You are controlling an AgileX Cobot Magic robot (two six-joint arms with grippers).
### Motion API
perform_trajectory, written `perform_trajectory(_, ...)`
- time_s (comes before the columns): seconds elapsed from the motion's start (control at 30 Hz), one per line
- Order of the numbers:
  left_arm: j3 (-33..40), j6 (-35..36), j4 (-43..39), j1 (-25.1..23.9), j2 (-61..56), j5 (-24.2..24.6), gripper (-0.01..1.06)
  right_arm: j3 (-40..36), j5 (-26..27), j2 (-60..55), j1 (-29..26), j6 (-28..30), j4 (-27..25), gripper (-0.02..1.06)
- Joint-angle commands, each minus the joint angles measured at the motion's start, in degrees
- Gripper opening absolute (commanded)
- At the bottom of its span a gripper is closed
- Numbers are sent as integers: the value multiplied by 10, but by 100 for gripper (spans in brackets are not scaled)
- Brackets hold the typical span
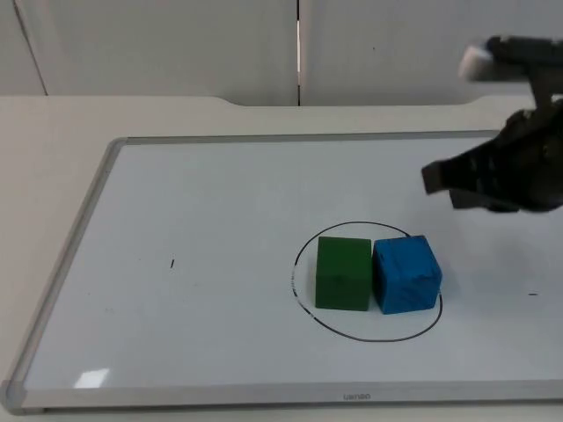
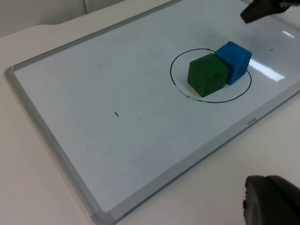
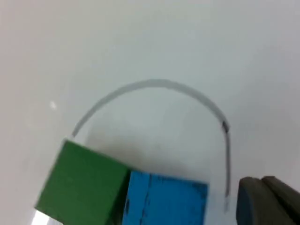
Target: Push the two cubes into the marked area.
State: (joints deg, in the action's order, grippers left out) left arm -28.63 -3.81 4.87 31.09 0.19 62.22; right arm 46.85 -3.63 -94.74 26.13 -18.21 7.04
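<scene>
A green cube [image 1: 343, 273] and a blue cube [image 1: 406, 273] stand side by side, touching, inside a black circle [image 1: 369, 338] drawn on the whiteboard. The blue cube's right side is close to the line. My right gripper [image 1: 437, 178] hovers up and to the right of the blue cube, shut and apart from it. From the right wrist I see the green cube [image 3: 79, 185], the blue cube [image 3: 164, 199] and the circle [image 3: 159, 83]. My left gripper [image 2: 272, 201] waits off the board's near edge, far from the green cube [image 2: 207, 75] and the blue cube [image 2: 234, 60].
The whiteboard's grey frame [image 1: 70, 264] runs along the left and front edges. A small black mark [image 1: 172, 263] sits on the board's left half. The white table surrounds the board, and the grey partition wall [image 1: 176, 44] stands behind.
</scene>
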Motion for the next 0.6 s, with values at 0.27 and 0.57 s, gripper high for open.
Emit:
perform_trajectory(0.27,3,3,-1,1,-2,-7,0,3,-91,255,-3,96,3,0)
perform_trajectory(0.57,3,3,-1,1,-2,-7,0,3,-197,395,-3,114,49,0)
